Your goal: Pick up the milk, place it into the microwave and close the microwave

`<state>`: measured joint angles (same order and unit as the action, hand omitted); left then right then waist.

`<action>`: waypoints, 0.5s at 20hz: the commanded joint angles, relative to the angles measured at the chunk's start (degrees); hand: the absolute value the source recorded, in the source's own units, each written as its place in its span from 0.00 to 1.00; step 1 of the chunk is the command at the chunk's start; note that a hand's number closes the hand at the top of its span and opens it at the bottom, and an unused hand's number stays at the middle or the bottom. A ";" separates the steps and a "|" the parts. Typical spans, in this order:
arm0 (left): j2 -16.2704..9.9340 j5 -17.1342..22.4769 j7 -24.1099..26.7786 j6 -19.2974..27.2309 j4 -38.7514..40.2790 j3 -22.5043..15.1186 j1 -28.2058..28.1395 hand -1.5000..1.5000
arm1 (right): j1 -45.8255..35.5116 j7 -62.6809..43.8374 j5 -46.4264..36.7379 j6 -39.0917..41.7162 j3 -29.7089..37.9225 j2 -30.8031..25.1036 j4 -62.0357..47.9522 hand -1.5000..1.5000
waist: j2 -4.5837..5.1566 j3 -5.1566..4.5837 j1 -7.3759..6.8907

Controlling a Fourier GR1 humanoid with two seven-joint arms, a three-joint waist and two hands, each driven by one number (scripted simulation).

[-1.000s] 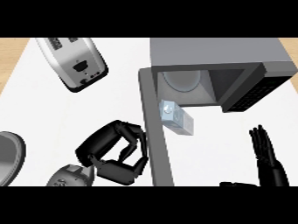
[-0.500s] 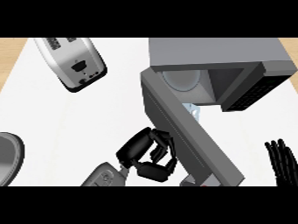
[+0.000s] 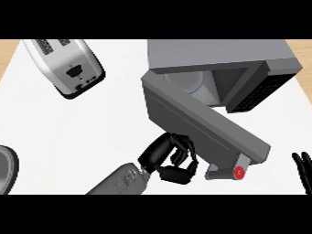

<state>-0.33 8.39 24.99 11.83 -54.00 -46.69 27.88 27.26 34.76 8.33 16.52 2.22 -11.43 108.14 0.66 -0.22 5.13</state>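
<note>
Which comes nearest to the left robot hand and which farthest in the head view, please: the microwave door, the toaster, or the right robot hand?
Measured from the left robot hand:
1. Microwave door, right beside it, on its right.
2. Right robot hand, at the view's lower right edge.
3. Toaster, far off at the upper left.

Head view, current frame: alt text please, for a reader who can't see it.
The left hand presses against the outside of the half-swung microwave door, the microwave behind it. A toaster lies at upper left; the right hand rests open at the right edge.
</note>
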 commanded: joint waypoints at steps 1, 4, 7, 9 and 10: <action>0.31 6.99 -0.79 4.27 2.28 -6.87 3.69 1.00 | 0.61 -2.58 1.19 1.20 -1.77 -0.14 4.76 0.00 | 0.43 -0.05 1.77; 0.31 11.91 2.38 7.39 -0.01 -7.94 3.18 1.00 | 0.87 -5.35 2.94 2.11 -1.65 -1.43 8.13 0.00 | 0.66 -0.14 2.76; 0.32 15.44 3.69 9.97 -0.67 -8.91 4.28 1.00 | 0.25 -7.31 5.20 3.78 -1.64 -2.87 9.81 0.00 | 0.98 -0.19 4.05; 0.31 18.23 3.67 11.65 -1.62 -9.20 6.92 1.00 | -2.14 -8.52 4.99 3.33 -0.99 -3.59 9.05 0.00 | 1.04 -0.12 3.23; 0.32 19.29 3.42 13.12 -1.69 -8.72 7.56 1.00 | 0.06 -8.80 4.88 3.93 -0.71 -4.57 11.72 0.00 | 0.82 -0.17 4.54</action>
<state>-0.35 23.22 27.77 21.10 -54.52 -54.55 32.87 27.12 27.87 12.56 19.56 1.19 -14.33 117.02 1.46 -0.34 8.38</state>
